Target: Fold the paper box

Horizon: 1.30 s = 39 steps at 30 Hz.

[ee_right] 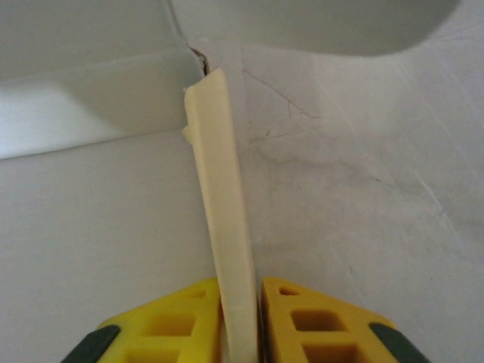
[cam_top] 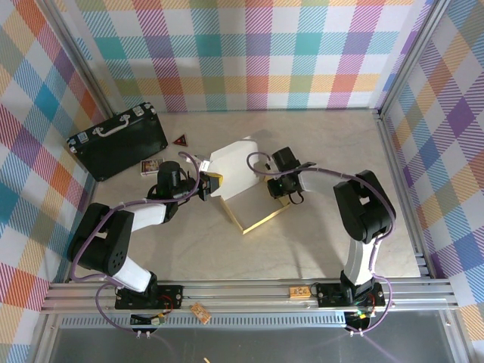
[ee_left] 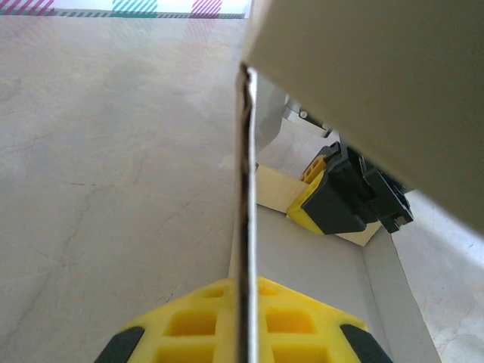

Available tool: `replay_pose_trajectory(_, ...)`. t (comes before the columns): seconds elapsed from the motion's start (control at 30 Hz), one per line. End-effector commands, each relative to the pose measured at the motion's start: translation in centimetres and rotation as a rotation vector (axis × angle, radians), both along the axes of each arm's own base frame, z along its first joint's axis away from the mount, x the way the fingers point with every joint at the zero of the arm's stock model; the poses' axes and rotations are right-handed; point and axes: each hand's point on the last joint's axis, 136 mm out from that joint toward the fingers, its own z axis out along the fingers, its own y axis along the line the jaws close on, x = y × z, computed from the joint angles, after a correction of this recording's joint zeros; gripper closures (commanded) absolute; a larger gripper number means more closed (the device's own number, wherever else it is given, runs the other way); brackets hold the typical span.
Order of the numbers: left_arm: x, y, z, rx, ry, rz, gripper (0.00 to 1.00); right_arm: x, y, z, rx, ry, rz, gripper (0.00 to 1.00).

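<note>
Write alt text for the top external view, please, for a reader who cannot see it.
The left gripper pinches the raised lid and the right gripper straddles a side wall of a half-folded paper box in the middle of a beige table. A black case lies at the far left.

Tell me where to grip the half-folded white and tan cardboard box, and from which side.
Likely best: a raised side wall of the white and tan cardboard box, edge-on from outside. The walls are thin and stand up from the flat base, so narrow jaws can straddle one, as the right gripper does now.
</note>
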Motion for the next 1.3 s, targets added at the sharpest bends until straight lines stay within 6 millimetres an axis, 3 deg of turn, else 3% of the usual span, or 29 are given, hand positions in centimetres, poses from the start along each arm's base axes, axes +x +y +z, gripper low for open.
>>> replay_pose_trajectory(0.0, -0.3, -0.5, 1.8, -0.012, -0.061, -0.031, 0.95, -0.9, -0.9, -1.3, -0.079, 0.019, -0.015, 0.9)
replay_pose_trajectory(0.07, -0.3, -0.5, 2.1, -0.016, -0.067, -0.033, 0.95, -0.8, -1.1, -1.5, -0.129, -0.002, -0.03, 1.0)
replay_pose_trajectory(0.3, -0.6, -0.4, 3.2, -0.024, -0.093, -0.031, 0.95, -1.2, -2.2, -3.9, -0.499, -0.082, -0.07, 1.0)
replay_pose_trajectory(0.4, -0.5, -0.4, 3.1, -0.028, -0.089, -0.035, 0.95, -1.8, -2.8, -4.3, -0.524, -0.065, -0.093, 1.0)
replay_pose_trajectory(0.53, -0.4, -0.4, 2.8, -0.034, -0.078, -0.037, 0.95, -2.9, -1.6, -6.1, -0.428, 0.004, -0.071, 0.99)
replay_pose_trajectory(0.57, -0.3, -0.3, 2.7, -0.032, -0.073, -0.034, 0.95, -3.0, -1.3, -6.0, -0.401, 0.006, -0.071, 0.87)
replay_pose_trajectory(0.67, -0.2, -0.2, 2.6, -0.031, -0.071, -0.03, 0.95, -2.4, -0.3, -3.7, -0.309, -0.018, -0.074, 0.75)
replay_pose_trajectory(0.87, -0.1, -0.1, 2.5, -0.029, -0.067, -0.026, 0.95, -0.9, 0.9, 1.2, -0.206, -0.082, -0.066, 0.64)
replay_pose_trajectory(1.07, -0.1, -0.1, 2.6, -0.029, -0.067, -0.024, 0.95, -1.1, 1.7, 2.4, -0.13, -0.087, -0.06, 0.52)
replay_pose_trajectory(1.27, 0.0, -0.1, 2.5, -0.027, -0.066, -0.023, 0.94, -1.4, 0.6, 3.0, -0.148, -0.096, -0.078, 0.57)
